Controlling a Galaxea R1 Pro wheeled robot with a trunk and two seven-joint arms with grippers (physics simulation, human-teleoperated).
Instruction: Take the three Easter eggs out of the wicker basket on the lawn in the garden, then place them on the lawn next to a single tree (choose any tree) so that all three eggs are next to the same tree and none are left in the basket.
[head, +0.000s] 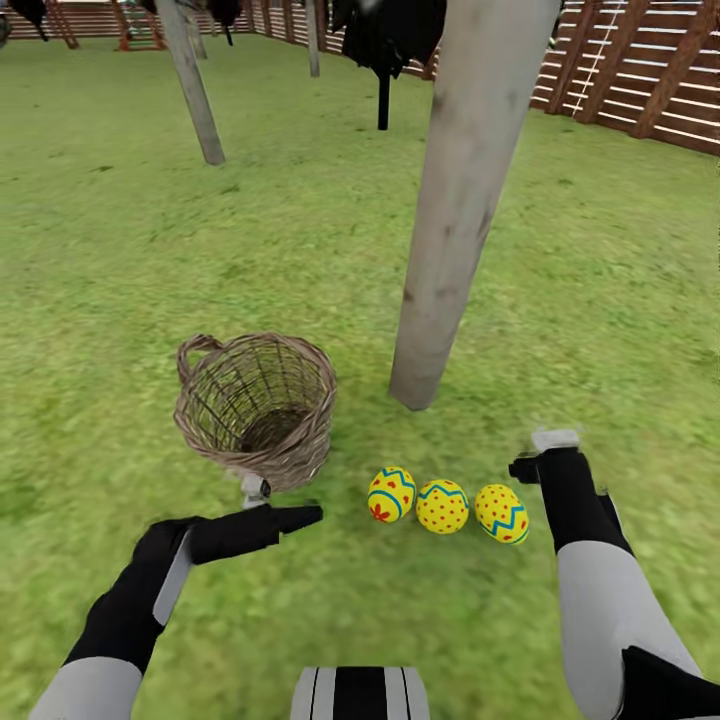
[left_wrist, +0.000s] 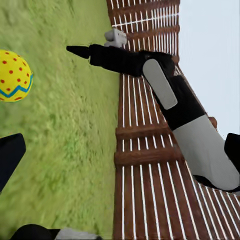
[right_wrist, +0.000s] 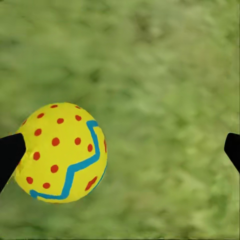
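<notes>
A wide lawn of blurry green grass (head: 120, 300) fills a garden ringed by a brown slatted wooden fence (head: 640, 70). At the left, the robot's black left hand (head: 300, 517) lies low over the grass, pointing toward the eggs. Whether it is spread or closed is hard to judge from the head view; its wrist view shows dark finger shapes well apart and nothing between them, so it probably holds nothing.

Just beyond it sits the small round wicker basket of brown-grey woven twigs (head: 257, 408), loop handle at its left rim. It looks empty through the weave.

To the right of the basket, three yellow Easter eggs with red dots and blue zigzag bands lie in a row on the grass: the egg with a red-orange flower mark (head: 390, 494), the middle egg (head: 442, 506) and the right egg (head: 502, 513). They nearly touch. Just behind them rises the thick pale grey-beige tree trunk (head: 455, 200), so all three rest near one tree.

At the right, the black right hand (head: 538, 455) hangs just beside the right egg. Its wrist view shows the fingertips (right_wrist: 10, 152) spread wide, gripping nothing, one tip at the egg's edge.

The task appears finished. The risk now is that this near fingertip nudges the right egg as the arm lifts, rolling it away from the tree or knocking its neighbours.
</notes>
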